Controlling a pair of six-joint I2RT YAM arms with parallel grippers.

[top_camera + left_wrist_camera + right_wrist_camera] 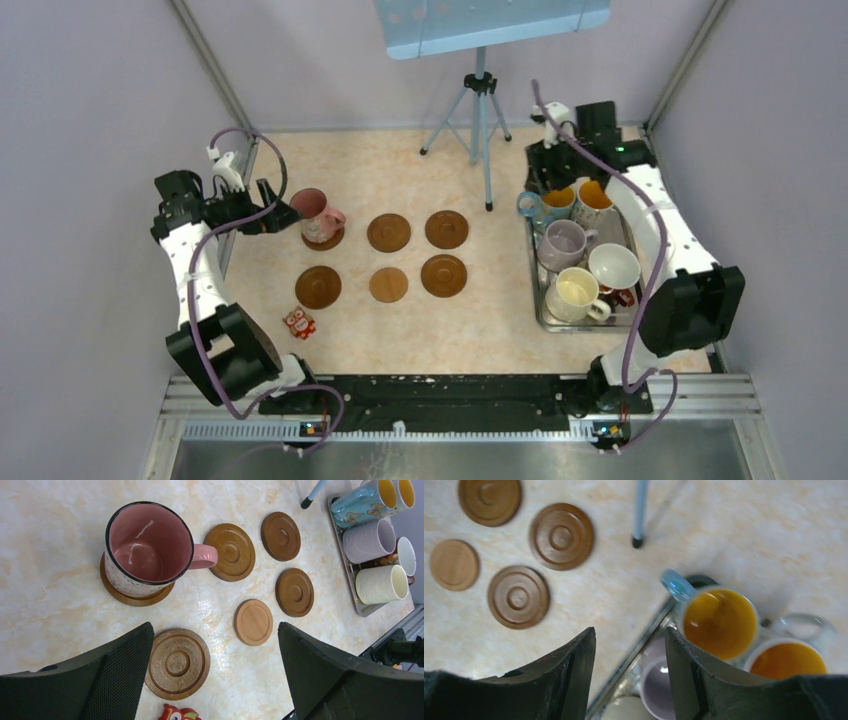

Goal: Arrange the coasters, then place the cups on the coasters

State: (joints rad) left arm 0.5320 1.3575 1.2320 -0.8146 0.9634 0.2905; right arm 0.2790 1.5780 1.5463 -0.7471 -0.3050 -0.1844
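The pink cup (318,214) (147,547) stands on the back-left coaster (117,592). My left gripper (215,627) (272,210) hangs wide open just left of it, holding nothing. The other dark coasters (389,232) (447,229) (318,287) (444,275) and the lighter coaster (389,285) lie bare in two rows. Above the far left corner of the steel tray (537,290), my right gripper (630,632) is open with nothing between its fingers. The tray holds the blue cup (720,622), the patterned cup (595,203), the lavender cup (563,243), the white cup (614,267) and the cream cup (575,293).
A small red owl figure (298,322) lies near the front left, below the front-left coaster. A tripod (480,110) stands at the back centre, with one leg's foot (637,542) close to the tray's corner. Walls close in on both sides.
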